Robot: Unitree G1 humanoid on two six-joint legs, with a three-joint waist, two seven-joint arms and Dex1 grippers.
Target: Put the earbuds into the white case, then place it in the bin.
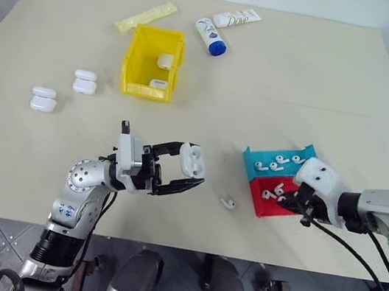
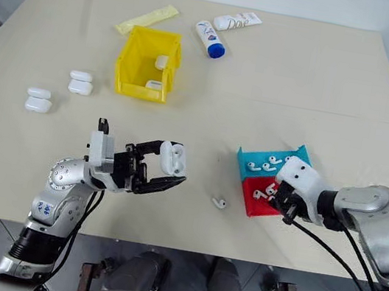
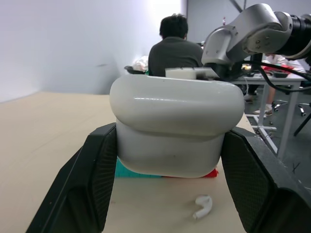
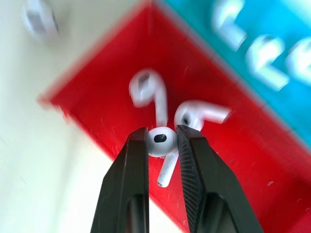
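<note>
Glossy white plastic made up everything the task turned on, and it looked light, hard and slippery. The right gripper (image 4: 162, 141) had its two black fingers pinched on the round head of one earbud (image 4: 162, 141), stem hanging below, just over the red tray (image 1: 268, 206) at the near right, where two more earbuds (image 4: 146, 92) lay; the blue tray (image 1: 262, 164) touching its far side held several others. So small a piece would likely twist or pop out under an uneven squeeze, so the bulb between the pads seemed the sound place to hold. The left gripper (image 1: 191, 171), near centre, was pressed shut on the white case (image 1: 192, 160), gripped across its lower body with the rounded lid clear above the fingers. A loose earbud (image 1: 227, 202) lay on the table (image 1: 303, 74) between the arms. The yellow bin (image 1: 152, 64), far left of centre, already held two cases.
</note>
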